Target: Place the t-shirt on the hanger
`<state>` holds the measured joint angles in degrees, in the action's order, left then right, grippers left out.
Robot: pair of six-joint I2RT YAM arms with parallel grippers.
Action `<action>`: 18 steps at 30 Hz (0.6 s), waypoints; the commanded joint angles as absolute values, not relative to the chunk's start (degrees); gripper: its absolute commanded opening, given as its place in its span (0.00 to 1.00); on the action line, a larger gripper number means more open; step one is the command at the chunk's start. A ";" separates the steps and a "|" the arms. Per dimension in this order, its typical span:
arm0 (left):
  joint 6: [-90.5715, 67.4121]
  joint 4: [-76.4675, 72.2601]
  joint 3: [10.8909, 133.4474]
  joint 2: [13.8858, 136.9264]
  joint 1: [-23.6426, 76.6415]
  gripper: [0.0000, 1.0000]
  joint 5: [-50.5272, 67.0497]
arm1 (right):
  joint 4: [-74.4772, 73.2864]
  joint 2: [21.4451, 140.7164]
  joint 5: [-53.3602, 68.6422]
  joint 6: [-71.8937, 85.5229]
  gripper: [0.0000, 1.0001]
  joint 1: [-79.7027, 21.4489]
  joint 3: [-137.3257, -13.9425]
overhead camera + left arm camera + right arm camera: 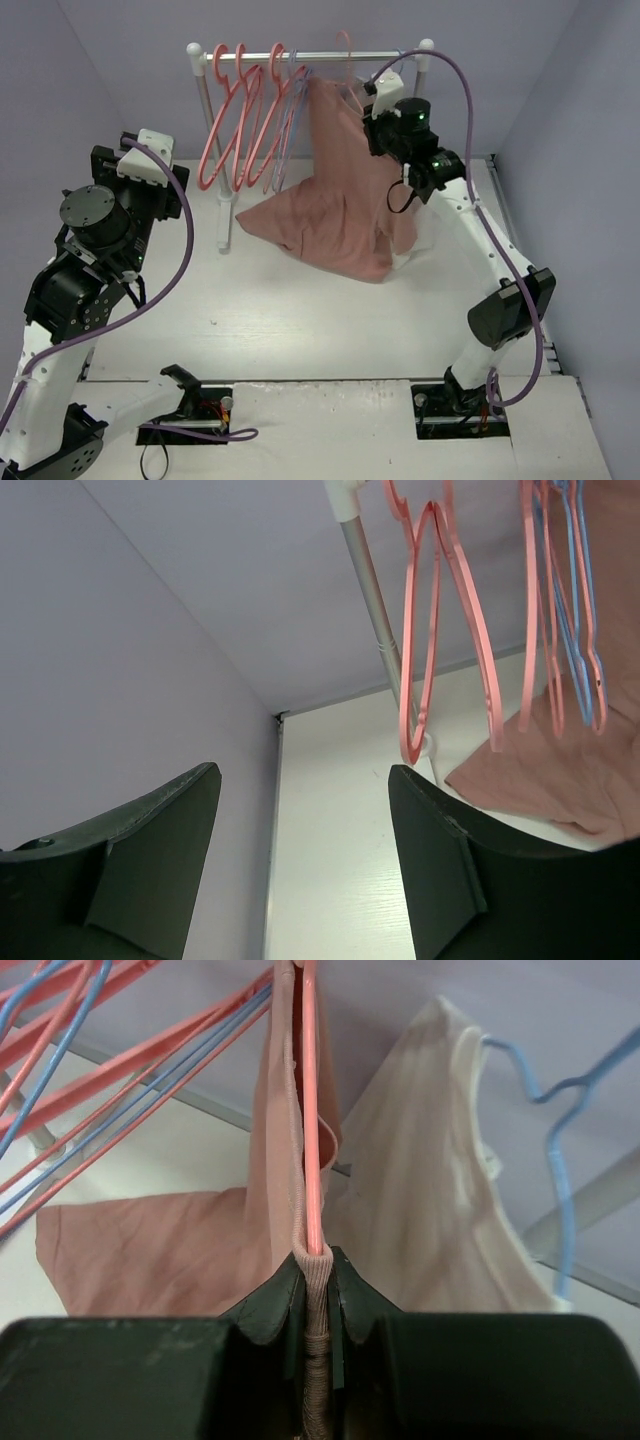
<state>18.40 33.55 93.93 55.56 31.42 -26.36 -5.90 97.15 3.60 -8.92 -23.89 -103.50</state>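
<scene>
T-shirt (330, 215) collar clenched in right claw (316, 1265) — hanger (309, 1110) wire runs straight ahead of its tips, inside the collar fold; cloth trails below onto surface (300, 320). Left claw (300, 780) released, well apart.

One clothes rail (320, 56) runs along the far edge of the counter (300, 320). Coral hangers number four: three bare hangers (212, 140) toward the far left corner and one dressed hanger (309, 1110). Blue hangers (296, 120) hang bunched beside the bare ones, too tightly to count, and one more blue hanger (558, 1210) hangs apart, so at least two. There are two shirts: one pink t-shirt (330, 220) and one cream shirt (430, 1190). Two arms stand at the near edge, the left arm (95, 240) and the right arm (470, 215).
</scene>
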 commanded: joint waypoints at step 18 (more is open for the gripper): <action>7.52 34.26 89.23 57.08 31.17 0.67 -23.25 | 18.13 88.58 -9.81 0.68 0.98 -29.17 -81.91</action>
